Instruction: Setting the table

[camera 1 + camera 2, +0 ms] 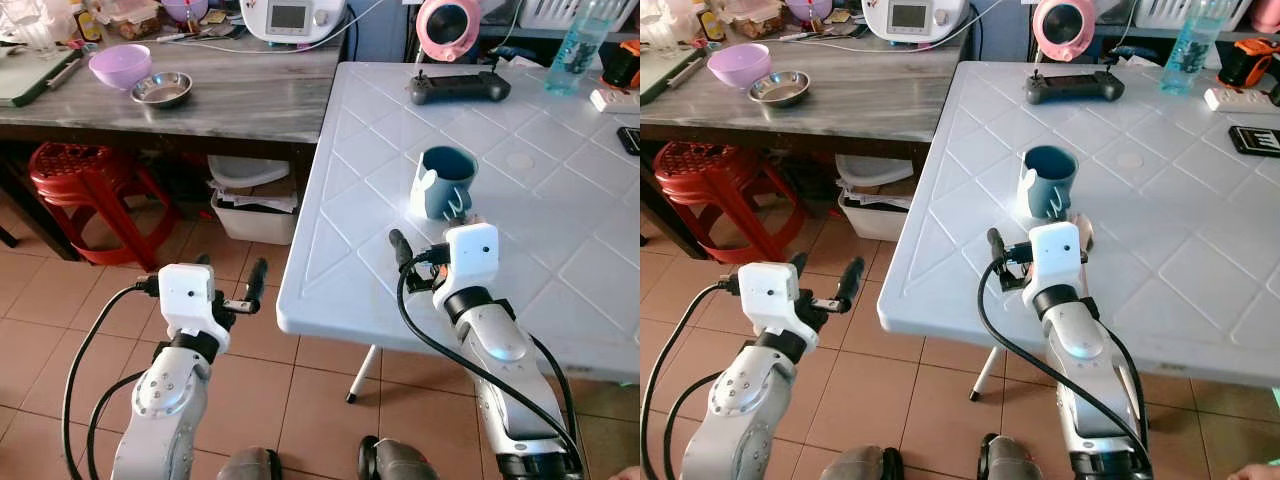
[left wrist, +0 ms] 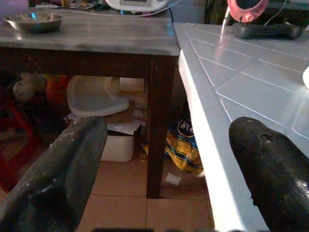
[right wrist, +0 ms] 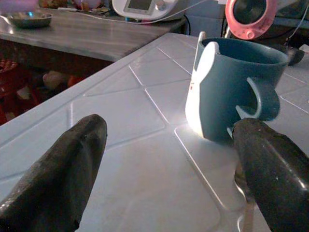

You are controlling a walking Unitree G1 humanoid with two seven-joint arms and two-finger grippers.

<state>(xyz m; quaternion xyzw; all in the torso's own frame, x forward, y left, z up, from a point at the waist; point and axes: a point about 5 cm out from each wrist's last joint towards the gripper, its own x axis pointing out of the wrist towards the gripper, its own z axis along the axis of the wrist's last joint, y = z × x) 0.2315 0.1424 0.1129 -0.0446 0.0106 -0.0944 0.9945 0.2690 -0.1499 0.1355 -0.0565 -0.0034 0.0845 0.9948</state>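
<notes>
A blue mug (image 1: 443,182) with a white figure on its side stands upright on the white plastic table (image 1: 560,250), near the table's front left corner. My right gripper (image 3: 168,124) is open, low over the table and just short of the mug (image 3: 231,87). One finger (image 1: 400,246) is left of the mug and the other is by its handle. A shiny spoon-like piece (image 3: 244,193) lies on the table under that finger. Off the table's left edge, my left gripper (image 1: 232,276) is open and empty over the tiled floor.
A grey counter (image 1: 250,95) at the back left carries a purple bowl (image 1: 120,65) and a steel bowl (image 1: 162,89). Below it are a red stool (image 1: 85,175) and a white bin (image 1: 255,205). A game controller (image 1: 460,88) and a water bottle (image 1: 578,45) sit on the table's far side.
</notes>
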